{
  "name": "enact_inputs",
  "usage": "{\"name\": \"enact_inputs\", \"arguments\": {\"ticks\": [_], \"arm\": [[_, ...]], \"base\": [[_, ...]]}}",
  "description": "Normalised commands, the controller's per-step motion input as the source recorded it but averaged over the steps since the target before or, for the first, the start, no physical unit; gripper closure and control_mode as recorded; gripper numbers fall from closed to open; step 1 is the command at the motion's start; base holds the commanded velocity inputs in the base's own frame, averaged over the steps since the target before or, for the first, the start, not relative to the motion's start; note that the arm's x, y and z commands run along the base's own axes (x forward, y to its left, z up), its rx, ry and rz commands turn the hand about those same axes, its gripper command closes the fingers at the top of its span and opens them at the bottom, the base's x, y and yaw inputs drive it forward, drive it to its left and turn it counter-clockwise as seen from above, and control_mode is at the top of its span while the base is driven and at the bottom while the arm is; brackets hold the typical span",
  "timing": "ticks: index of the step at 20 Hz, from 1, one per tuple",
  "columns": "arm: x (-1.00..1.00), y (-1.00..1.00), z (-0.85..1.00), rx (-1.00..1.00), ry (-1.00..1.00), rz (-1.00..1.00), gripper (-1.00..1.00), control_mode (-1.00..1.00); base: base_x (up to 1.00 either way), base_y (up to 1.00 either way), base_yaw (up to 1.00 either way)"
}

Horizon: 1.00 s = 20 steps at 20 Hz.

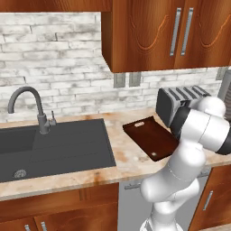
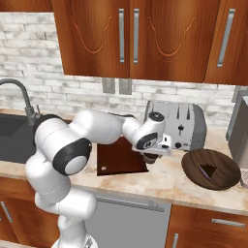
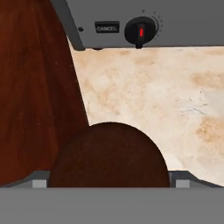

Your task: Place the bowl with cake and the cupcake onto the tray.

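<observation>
The cupcake [image 3: 109, 153] fills the lower middle of the hand view as a dark brown dome on the counter, right beside the edge of the tray [image 3: 35, 87]. My gripper [image 3: 109, 183] hangs low over it, open, with one fingertip on either side of the dome. In the right base view the gripper [image 2: 149, 159] points down at the right edge of the dark reddish-brown tray [image 2: 118, 157]. The bowl with cake [image 2: 211, 168] sits on the counter further right, with a small purplish piece inside. The tray [image 1: 151, 137] lies bare, its handle slot toward the wall.
A grey toaster [image 2: 177, 123] stands just behind the gripper, its dial [image 3: 140, 31] close in the hand view. A dark sink basin [image 1: 54, 144] with a faucet [image 1: 40, 113] lies left. Wall cabinets hang overhead. A grey appliance [image 2: 240, 131] stands at the far right.
</observation>
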Motion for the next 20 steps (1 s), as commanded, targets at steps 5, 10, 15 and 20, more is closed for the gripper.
{"name": "enact_inputs", "arguments": {"ticks": [5, 10, 15, 20], "arm": [[0.10, 0.48, 0.00, 0.00, 0.00, 0.00, 1.00, -1.00], [0.09, 0.47, 0.00, 0.00, 0.00, 0.00, 1.00, -1.00], [0.25, 0.38, 0.00, 0.00, 0.00, 0.00, 1.00, -1.00], [0.40, 0.28, 0.00, 0.00, 0.00, 0.00, 1.00, -1.00]], "base": [[0.00, 0.00, 0.00], [0.00, 0.00, 0.00], [0.00, 0.00, 0.00], [0.00, 0.00, 0.00]]}}
